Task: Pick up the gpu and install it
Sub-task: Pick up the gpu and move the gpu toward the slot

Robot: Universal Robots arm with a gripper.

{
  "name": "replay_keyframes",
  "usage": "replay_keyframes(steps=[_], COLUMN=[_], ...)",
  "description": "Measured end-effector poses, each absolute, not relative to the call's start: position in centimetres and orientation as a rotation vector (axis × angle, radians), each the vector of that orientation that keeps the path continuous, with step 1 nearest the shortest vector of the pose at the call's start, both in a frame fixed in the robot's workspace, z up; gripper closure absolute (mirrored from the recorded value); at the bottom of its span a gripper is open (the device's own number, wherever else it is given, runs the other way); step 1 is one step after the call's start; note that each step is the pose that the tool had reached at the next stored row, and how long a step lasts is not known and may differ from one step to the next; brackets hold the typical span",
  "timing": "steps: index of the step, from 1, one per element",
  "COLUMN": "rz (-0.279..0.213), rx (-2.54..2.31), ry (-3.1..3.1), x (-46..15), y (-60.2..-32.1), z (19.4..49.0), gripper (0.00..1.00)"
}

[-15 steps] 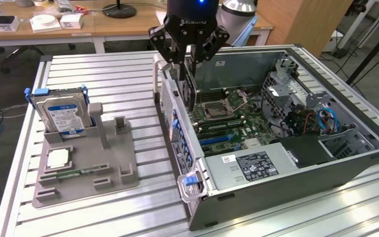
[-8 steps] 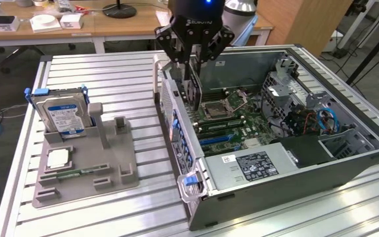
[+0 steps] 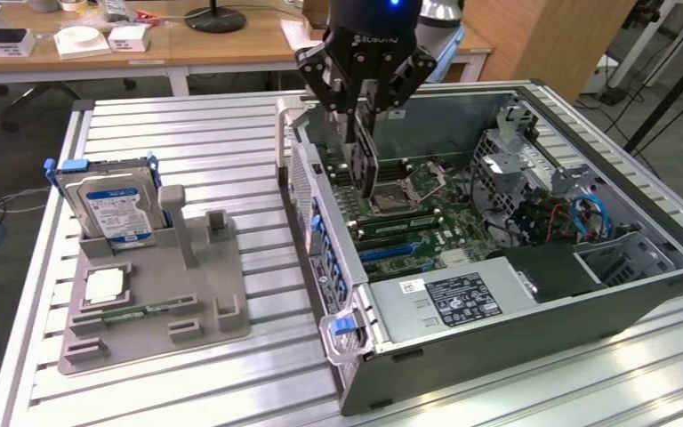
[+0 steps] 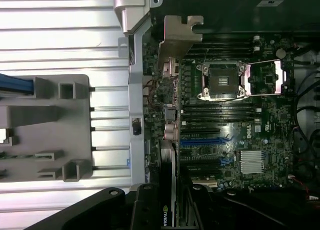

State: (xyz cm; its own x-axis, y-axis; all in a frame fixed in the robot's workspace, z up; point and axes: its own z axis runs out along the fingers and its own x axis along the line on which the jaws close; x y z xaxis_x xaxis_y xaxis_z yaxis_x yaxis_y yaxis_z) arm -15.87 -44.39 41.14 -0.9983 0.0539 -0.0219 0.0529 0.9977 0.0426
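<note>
Gripper (image 3: 363, 111) hangs over the open computer case (image 3: 496, 356), its fingers partly closed and clamped on the upper edge of the gpu (image 3: 365, 165). Well apart, toward the exterior view's left, a grey holder (image 3: 199, 302) carries an upright hard drive (image 3: 110, 205). Above the motherboard (image 3: 419, 227), the gpu hangs with its long axis about level, running front to back. Its silver bracket (image 4: 177, 38) is at the far end, close to the case wall.

A slatted metal table (image 3: 175, 133) carries a grey moulded parts holder (image 3: 217, 307) and, beside it, an open computer case (image 3: 532, 342).
</note>
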Motion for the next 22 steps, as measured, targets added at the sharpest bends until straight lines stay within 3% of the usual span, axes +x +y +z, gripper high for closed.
replay_keyframes(steps=[22], rz=[0.066], rx=[0.083], ry=[3.117], x=[-12.4], y=[-44.4], z=[41.1], gripper=[0.74])
